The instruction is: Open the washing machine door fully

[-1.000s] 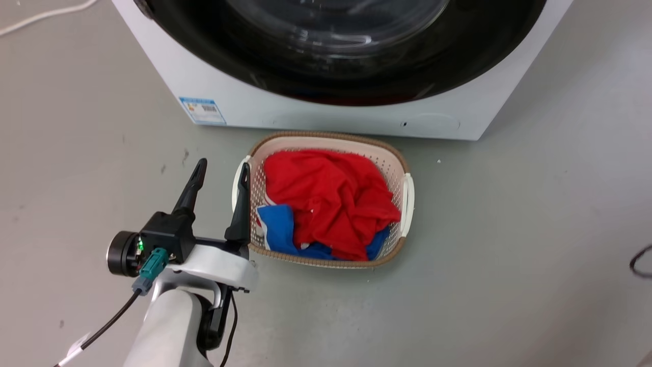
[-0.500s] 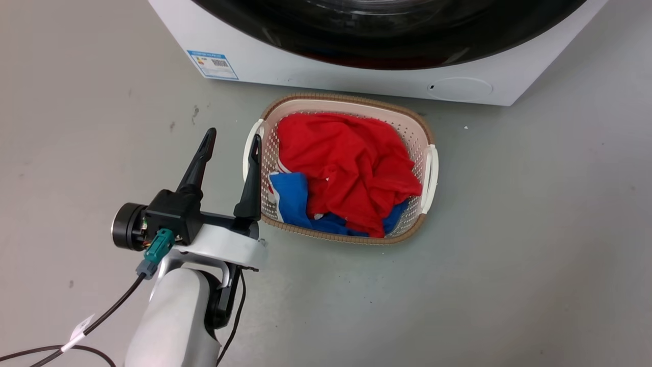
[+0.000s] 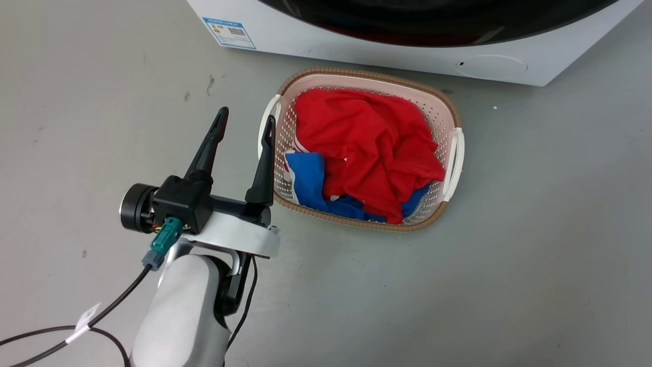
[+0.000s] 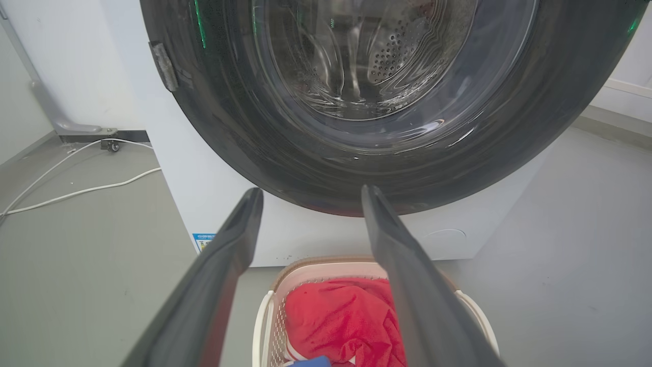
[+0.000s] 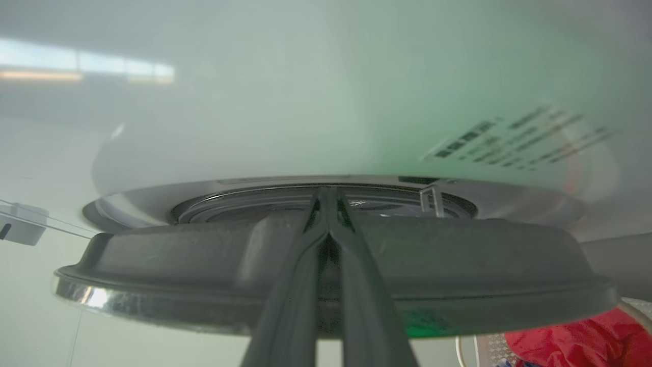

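My left hand (image 3: 246, 116) hung open, fingers spread, just beside the laundry basket (image 3: 367, 73) with its red cloth (image 3: 372, 137) and blue cloth (image 3: 305, 176). From my head, the washing machine door (image 3: 433, 15) was a black sliver along the top, over the washing machine (image 3: 305, 38)'s white front. The left wrist gave far more: the glass bowl, the perforated drum (image 4: 397, 56) behind it, a white cable (image 4: 76, 191) on the floor (image 3: 535, 229). The right wrist caught the door edge-on, with my right hand (image 5: 326, 196) closed, fingertips together at its rim. I couldn't tell whether they pinched anything. The basket sat right before the machine.
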